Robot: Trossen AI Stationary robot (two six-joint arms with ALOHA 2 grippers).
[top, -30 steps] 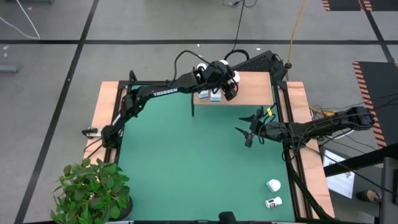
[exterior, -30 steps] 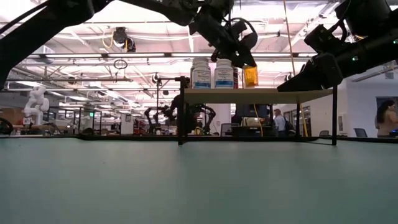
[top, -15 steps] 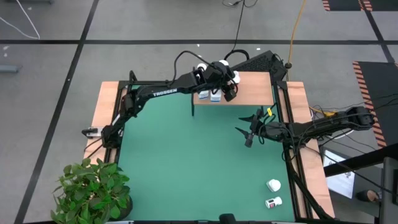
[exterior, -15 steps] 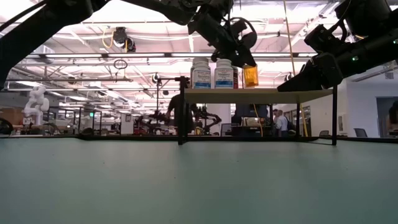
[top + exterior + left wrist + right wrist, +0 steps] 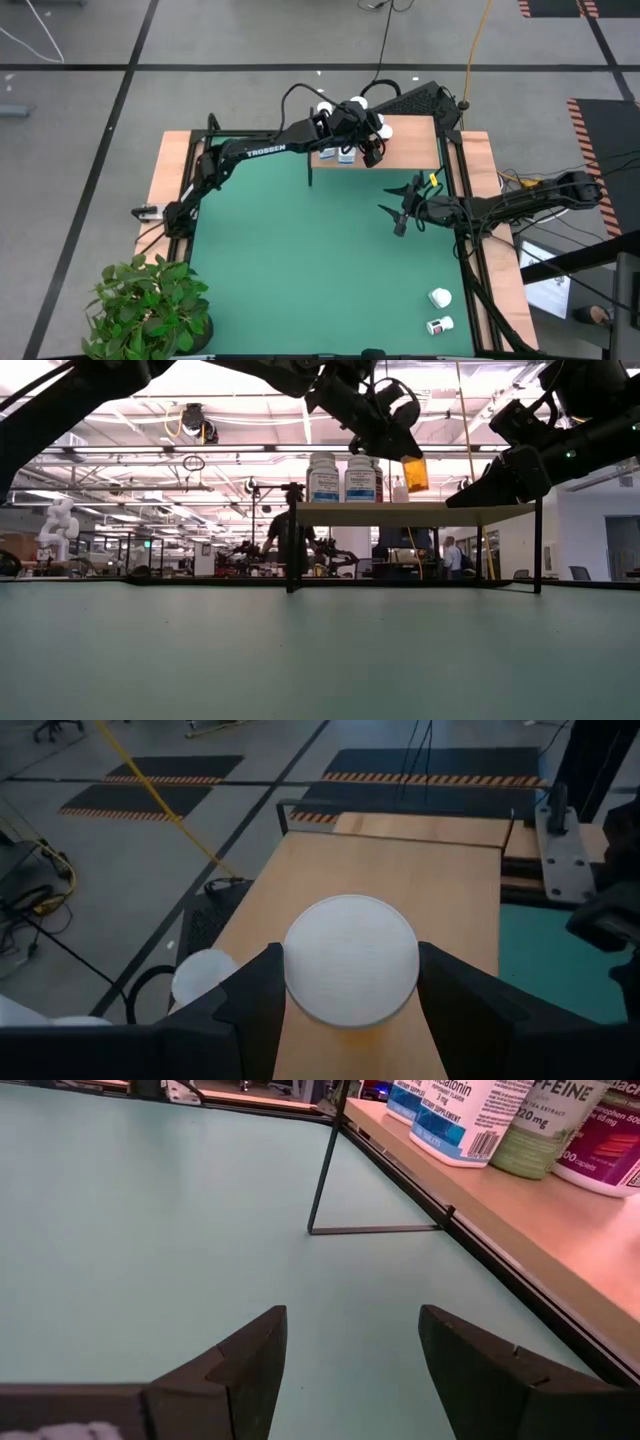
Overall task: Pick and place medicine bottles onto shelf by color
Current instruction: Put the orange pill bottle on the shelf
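My left gripper reaches over the shelf at the table's far edge and is shut on an orange bottle with a white cap. Two blue-labelled white bottles stand upright on the shelf board beside it. The right wrist view also shows a green bottle and a red-labelled one on the board. My right gripper hovers open over the green table, in front of the shelf's right part. Two white bottles lie near the table's right near corner. My left gripper pinches the orange bottle at its top, the white cap sitting between the two fingers. The fingers slant down from above and from the table's left. The bottle hangs below them, slightly tilted, its base just clear of the shelf board.
The shelf stands on thin black legs; one leg is close ahead of my right gripper. A potted plant stands at the left near corner. Wooden side rails border the green table, which is bare in its middle.
My left gripper has risen a little and shifted slightly toward the table's right. The orange bottle, which stood on the shelf board, has come up with it, clear of the board and slightly tilted.
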